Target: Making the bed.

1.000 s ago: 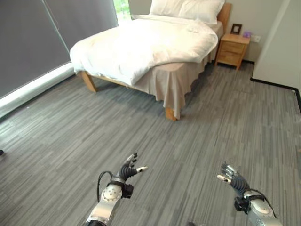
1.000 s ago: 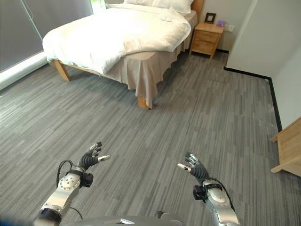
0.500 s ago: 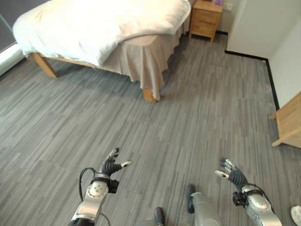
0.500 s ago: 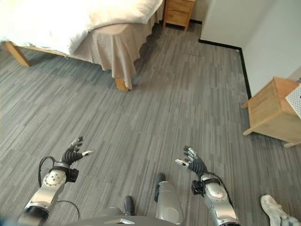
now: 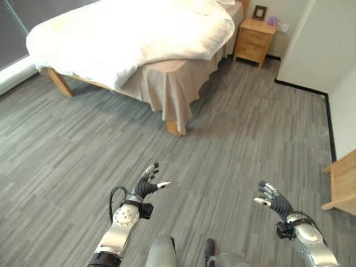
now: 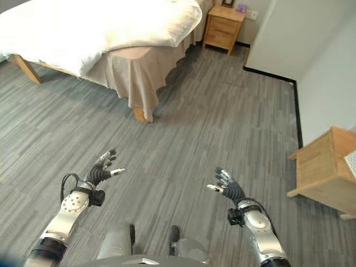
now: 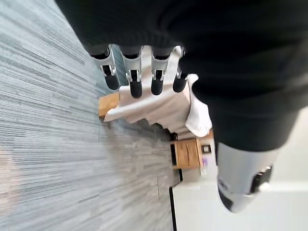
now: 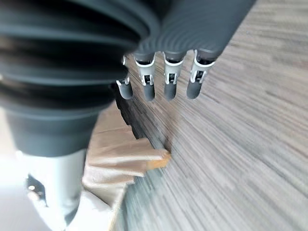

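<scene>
Left eye view: left robot hand (image 5: pixel 146 186), right robot hand (image 5: pixel 273 201) relaxed, empty

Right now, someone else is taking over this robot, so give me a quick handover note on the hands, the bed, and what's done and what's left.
Left hand: open, holding nothing, raised over the grey floor.
Right hand: open, holding nothing, also over the floor.
Bed: ahead and to the robot's left, well out of reach. The white duvet hangs unevenly over the near corner, leaving the beige bed skirt showing. A wooden nightstand stands beyond it by the wall.
Done: nothing on the bed yet.
Left: walk to the bed, then pull the duvet straight.
</scene>
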